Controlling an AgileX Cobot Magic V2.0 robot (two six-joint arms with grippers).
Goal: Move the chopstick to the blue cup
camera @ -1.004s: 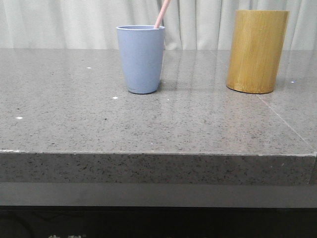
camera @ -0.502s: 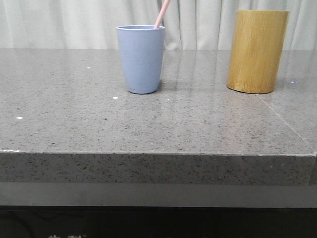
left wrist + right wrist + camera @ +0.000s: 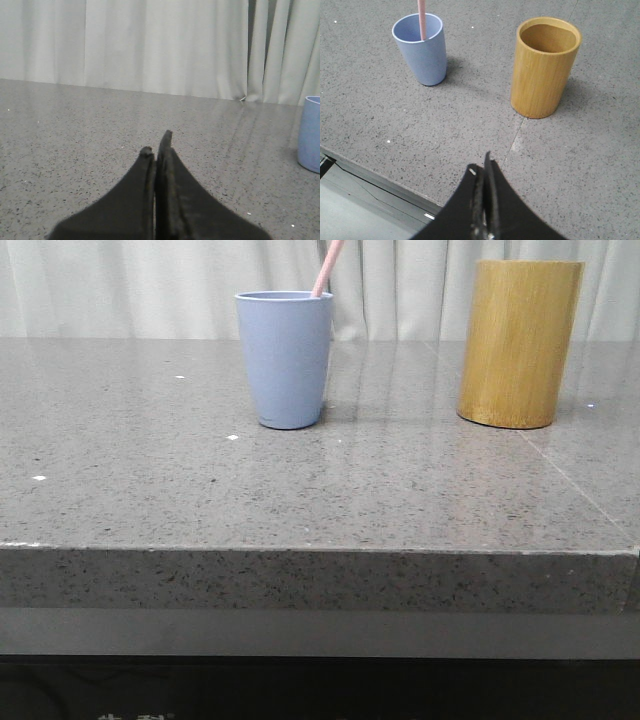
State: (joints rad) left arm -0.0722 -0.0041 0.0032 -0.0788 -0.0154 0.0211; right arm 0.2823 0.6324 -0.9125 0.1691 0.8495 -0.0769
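Note:
The pale pink chopstick (image 3: 328, 267) stands in the blue cup (image 3: 284, 360), leaning on its right rim and running past the top of the front view. From the right wrist, the chopstick (image 3: 422, 19) rises out of the blue cup (image 3: 421, 49). My right gripper (image 3: 483, 167) is shut with nothing in it, above the table's near edge and well short of both cups. My left gripper (image 3: 156, 145) is shut and empty, low over the stone, with the blue cup (image 3: 310, 133) far off to its side.
A taller yellow-brown bamboo cylinder (image 3: 518, 343) stands to the right of the blue cup, its inside (image 3: 548, 40) empty. The grey speckled table (image 3: 300, 490) ends in a front edge (image 3: 320, 550). White curtains hang behind.

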